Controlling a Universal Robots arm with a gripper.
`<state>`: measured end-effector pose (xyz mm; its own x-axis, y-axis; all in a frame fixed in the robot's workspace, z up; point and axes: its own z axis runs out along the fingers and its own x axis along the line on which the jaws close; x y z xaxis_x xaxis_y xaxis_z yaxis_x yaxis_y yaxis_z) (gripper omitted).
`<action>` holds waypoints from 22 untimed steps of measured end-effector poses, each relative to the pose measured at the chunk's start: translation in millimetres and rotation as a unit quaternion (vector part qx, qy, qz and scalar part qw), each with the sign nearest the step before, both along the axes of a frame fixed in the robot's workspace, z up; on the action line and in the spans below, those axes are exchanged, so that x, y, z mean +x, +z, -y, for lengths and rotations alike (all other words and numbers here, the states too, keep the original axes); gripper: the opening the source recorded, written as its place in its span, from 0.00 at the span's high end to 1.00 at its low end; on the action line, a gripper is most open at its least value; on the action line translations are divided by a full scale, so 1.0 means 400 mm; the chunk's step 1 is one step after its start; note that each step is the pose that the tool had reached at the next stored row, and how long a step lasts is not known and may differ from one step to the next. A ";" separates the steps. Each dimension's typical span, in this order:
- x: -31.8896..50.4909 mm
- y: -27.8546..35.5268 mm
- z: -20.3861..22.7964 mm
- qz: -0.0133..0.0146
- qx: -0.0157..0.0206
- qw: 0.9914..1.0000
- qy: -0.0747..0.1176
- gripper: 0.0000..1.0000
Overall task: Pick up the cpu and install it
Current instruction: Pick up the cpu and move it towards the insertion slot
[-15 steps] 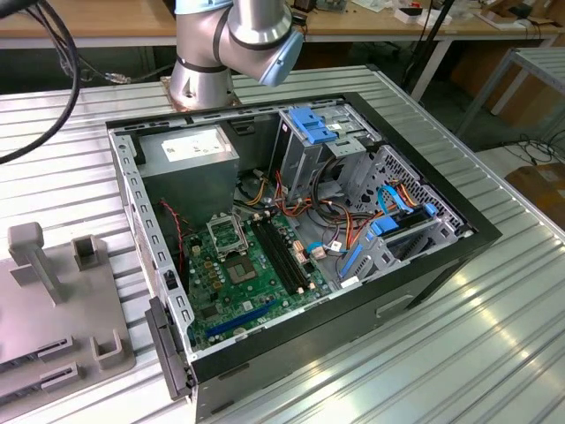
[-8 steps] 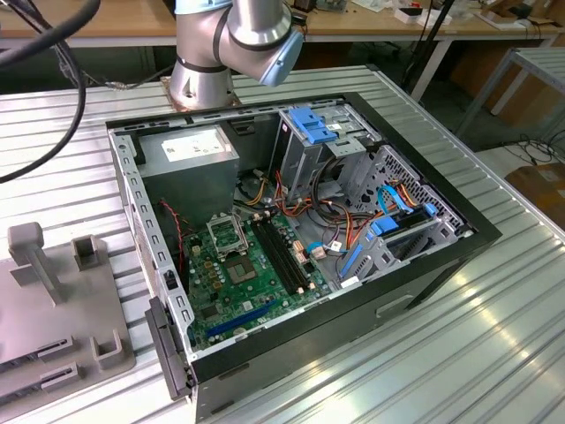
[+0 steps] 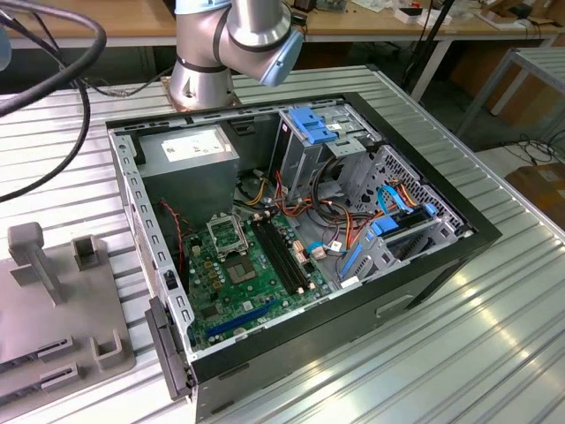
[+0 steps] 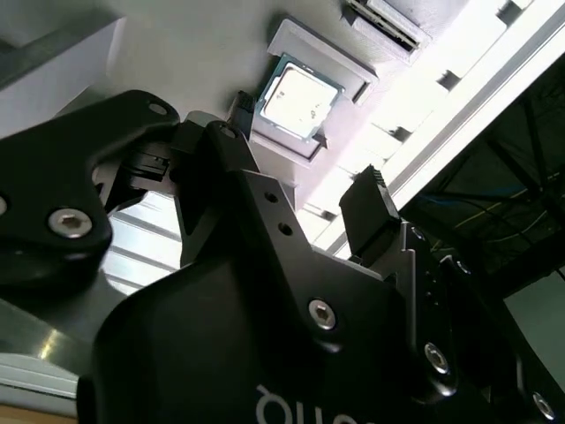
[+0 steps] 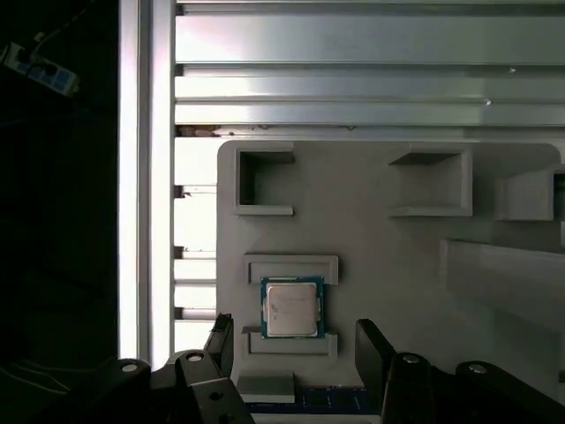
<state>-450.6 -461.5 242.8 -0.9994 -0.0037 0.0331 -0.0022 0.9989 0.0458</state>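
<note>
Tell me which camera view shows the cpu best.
The first wrist view: the cpu is seen square-on, unobstructed, seated in its grey holder. The second wrist view shows it at a slant, also unobstructed.

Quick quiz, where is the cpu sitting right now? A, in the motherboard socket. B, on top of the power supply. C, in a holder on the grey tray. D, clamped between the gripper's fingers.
C: in the first wrist view the cpu lies flat between two raised ledges on the grey tray, while the gripper is open with nothing clamped in it.
</note>
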 end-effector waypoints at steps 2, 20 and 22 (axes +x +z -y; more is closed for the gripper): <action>0.000 -0.010 0.000 0.000 0.000 1.000 0.000 0.34; -0.007 -0.087 -0.008 0.000 0.000 1.000 0.001 0.34; -0.007 -0.091 -0.008 0.000 0.000 1.000 0.001 0.34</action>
